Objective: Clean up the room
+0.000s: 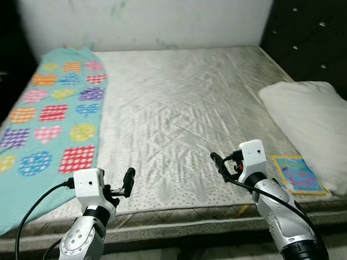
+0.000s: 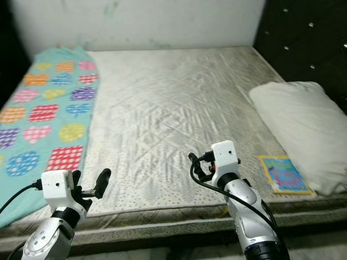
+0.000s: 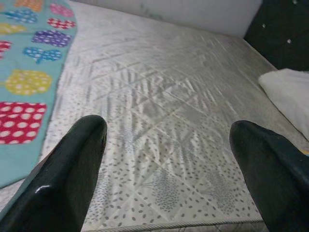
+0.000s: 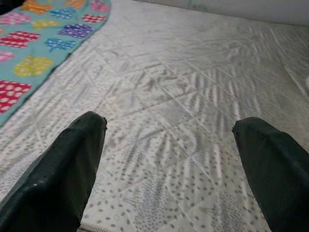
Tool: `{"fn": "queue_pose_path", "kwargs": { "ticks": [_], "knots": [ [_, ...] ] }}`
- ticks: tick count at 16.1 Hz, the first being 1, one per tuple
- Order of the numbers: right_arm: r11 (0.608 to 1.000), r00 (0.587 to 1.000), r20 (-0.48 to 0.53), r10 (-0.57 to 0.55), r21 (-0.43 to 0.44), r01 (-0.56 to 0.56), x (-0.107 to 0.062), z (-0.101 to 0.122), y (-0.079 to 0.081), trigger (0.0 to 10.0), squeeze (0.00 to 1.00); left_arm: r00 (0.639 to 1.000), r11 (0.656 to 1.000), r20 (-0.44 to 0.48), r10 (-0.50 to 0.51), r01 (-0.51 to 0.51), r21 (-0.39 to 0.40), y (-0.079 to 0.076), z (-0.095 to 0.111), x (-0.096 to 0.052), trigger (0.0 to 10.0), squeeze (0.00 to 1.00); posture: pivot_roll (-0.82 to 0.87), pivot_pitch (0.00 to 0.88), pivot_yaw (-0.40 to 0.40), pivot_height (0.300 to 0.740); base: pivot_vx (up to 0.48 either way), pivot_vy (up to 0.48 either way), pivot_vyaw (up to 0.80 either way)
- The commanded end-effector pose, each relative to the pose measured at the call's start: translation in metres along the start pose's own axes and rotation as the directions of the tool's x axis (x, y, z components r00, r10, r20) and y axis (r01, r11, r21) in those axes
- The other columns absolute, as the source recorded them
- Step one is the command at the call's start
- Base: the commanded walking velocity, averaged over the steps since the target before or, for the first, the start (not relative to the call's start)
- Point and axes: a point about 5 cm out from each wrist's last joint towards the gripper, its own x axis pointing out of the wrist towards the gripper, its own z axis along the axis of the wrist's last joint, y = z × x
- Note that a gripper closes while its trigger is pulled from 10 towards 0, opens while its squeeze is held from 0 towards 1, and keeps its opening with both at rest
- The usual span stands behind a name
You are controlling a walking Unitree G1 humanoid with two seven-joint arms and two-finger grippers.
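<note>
Ahead, in the left eye view, a bare quilted mattress (image 1: 178,118) carries a teal blanket (image 1: 49,123) with bright hearts along its left side, a white pillow (image 1: 315,130) at the right, and a small colourful book (image 1: 298,173) just beside the pillow near the front edge. Both arms hover over that edge. Through the left wrist view, the left gripper (image 3: 169,159) spreads wide above empty mattress. Through the right wrist view, the right gripper (image 4: 169,154) likewise gapes wide, holding nothing.

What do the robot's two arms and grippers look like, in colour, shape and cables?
Both arms are silver with ribbed joints. Each wrist carries a white boxy camera block. The left gripper and right gripper have long glossy black fingers. Black cables loop beside each arm.
</note>
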Motion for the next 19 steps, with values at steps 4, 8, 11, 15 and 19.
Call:
{"fn": "queue_pose_path", "kwargs": {
  "ticks": [4, 8, 11, 15, 19],
  "knots": [
    [1.0, 1.0, 0.016, -0.016, 0.007, 0.016, 0.0025, 0.0037, -0.0027, 10.0, 0.0, 1.0, 1.0, -0.005, -0.011, 0.011, 0.008, 0.0004, -0.0006, 0.0025, 10.0, 0.0, -0.04, 0.0, -0.034, 0.74, 0.146, 0.0, 0.0],
    [1.0, 1.0, 0.017, -0.018, 0.007, 0.018, 0.003, 0.0039, -0.0029, 10.0, 0.0, 1.0, 1.0, -0.003, -0.012, 0.012, 0.01, 0.0003, -0.0004, 0.0034, 10.0, 0.0, -0.04, 0.0, -0.035, 0.74, 0.255, 0.0, 0.0],
    [1.0, 1.0, 0.019, -0.018, 0.007, 0.017, 0.0033, 0.0041, -0.0027, 10.0, 0.0, 1.0, 1.0, -0.003, -0.014, 0.014, 0.012, 0.0004, -0.0004, 0.0036, 10.0, 0.0, -0.04, 0.0, -0.035, 0.74, 0.261, 0.0, 0.0],
    [1.0, 1.0, 0.02, -0.019, 0.01, 0.018, 0.0037, 0.0042, -0.0025, 10.0, 0.0, 1.0, 1.0, -0.003, -0.014, 0.014, 0.014, 0.0008, -0.0003, 0.0038, 10.0, 0.0, -0.04, 0.0, -0.033, 0.74, 0.26, 0.0, 0.0],
    [1.0, 1.0, 0.021, -0.022, 0.015, 0.021, 0.0037, 0.004, -0.0025, 10.0, 0.0, 1.0, 1.0, -0.008, -0.013, 0.014, 0.021, 0.001, -0.0006, 0.0041, 10.0, 0.0, -0.04, 0.0, -0.031, 0.74, 0.06, 0.0, 0.0]
  ]
}}
